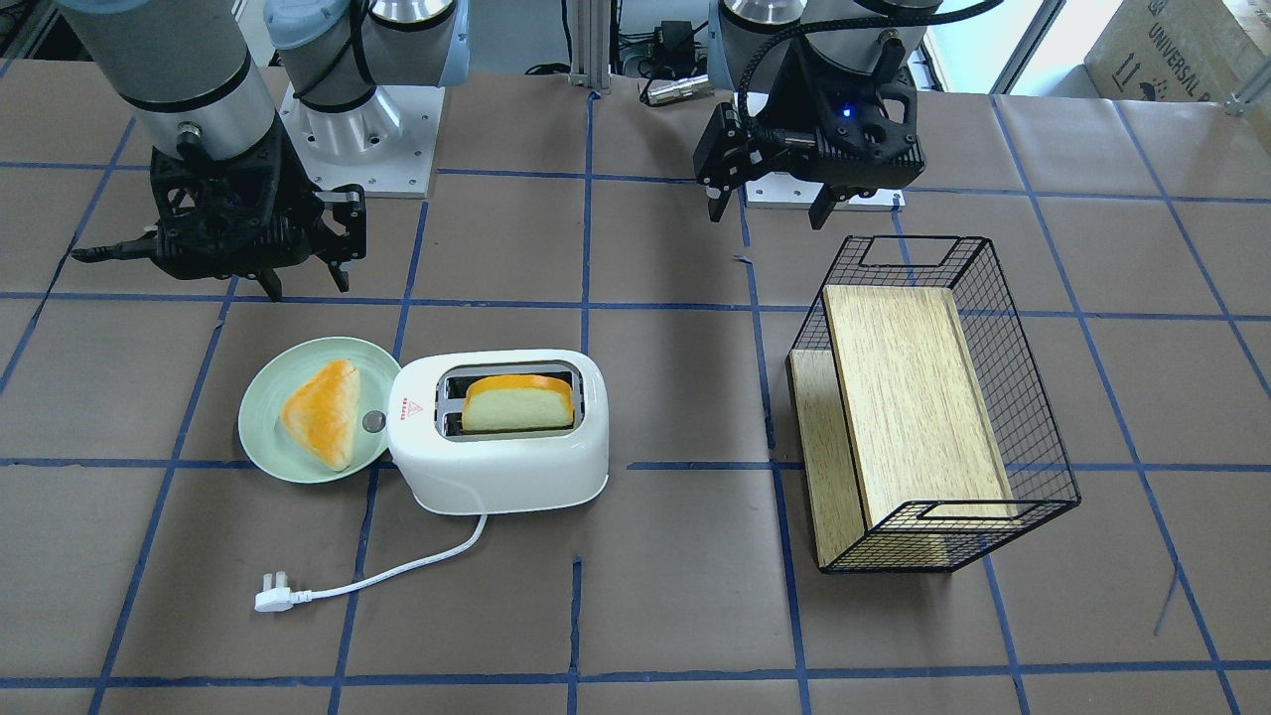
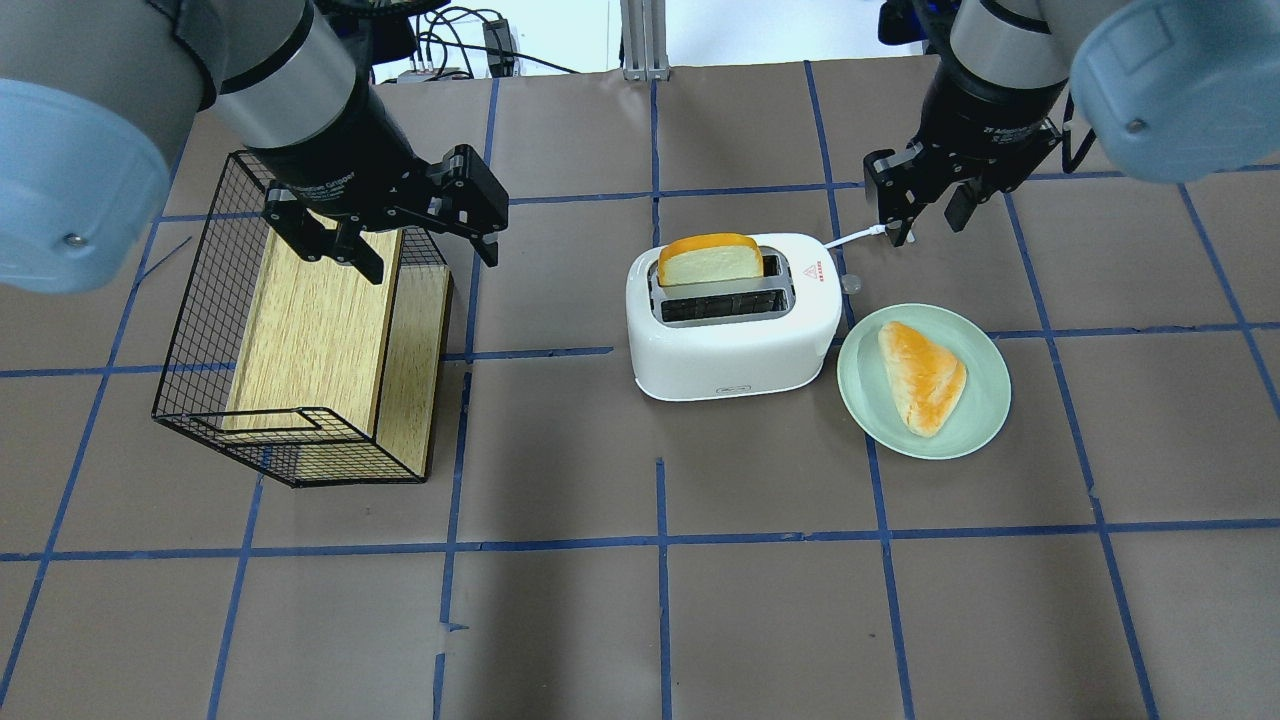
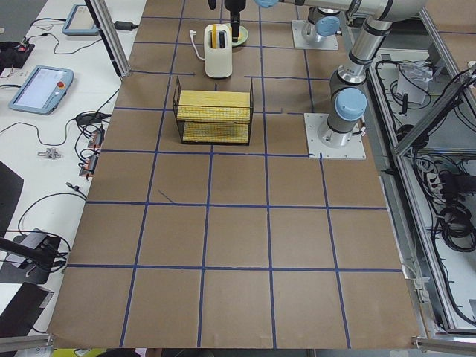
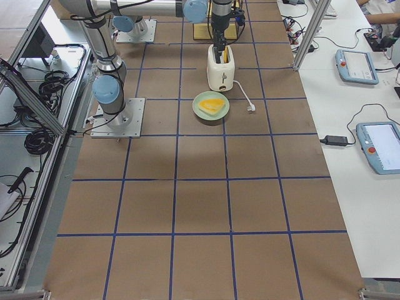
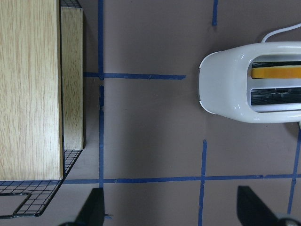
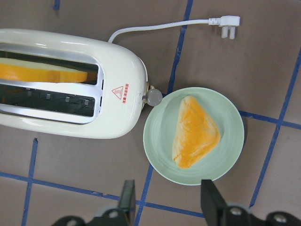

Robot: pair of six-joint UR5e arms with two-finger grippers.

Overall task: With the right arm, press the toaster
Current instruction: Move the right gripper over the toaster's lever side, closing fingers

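Observation:
The white toaster [image 2: 735,350] stands mid-table with a bread slice [image 2: 708,260] upright in its far slot. It also shows in the front view [image 1: 501,467] and the right wrist view [image 6: 70,127]. Its grey lever knob [image 6: 153,96] sticks out of the end that faces the plate. My right gripper [image 2: 925,215] is open and empty. It hangs above the table behind the plate, apart from the toaster's knob end, and also shows in the front view [image 1: 308,278]. My left gripper [image 2: 430,255] is open and empty over the wire basket's far end.
A pale green plate [image 2: 980,420] with a triangular bread piece [image 2: 922,375] touches the toaster's knob end. The toaster's white cord ends in a plug [image 1: 273,596] on the table. A black wire basket [image 2: 200,330] holding wooden boards lies on my left side.

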